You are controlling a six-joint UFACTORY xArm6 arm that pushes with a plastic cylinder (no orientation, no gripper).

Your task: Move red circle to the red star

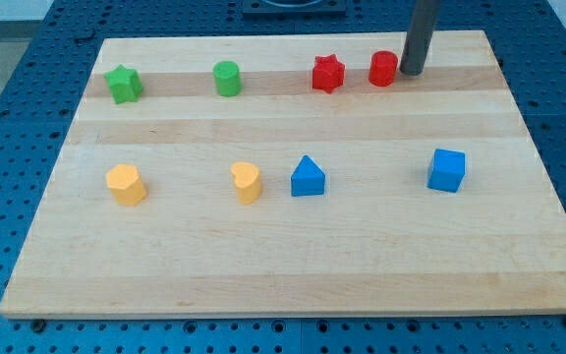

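Red circle (383, 69) sits between red star (328, 74) and my tip (411, 73).

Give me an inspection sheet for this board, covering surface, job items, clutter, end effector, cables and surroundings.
Surface: wooden board, flat, pale.
Job items: red circle at the view's top, right of red star, a small gap between them.
Clutter: green star, green circle, yellow hexagon, yellow heart, blue triangle, blue cube.
End effector: my tip just right of the red circle, at its edge.
Cables: nothing seen.
Surroundings: blue perforated table.
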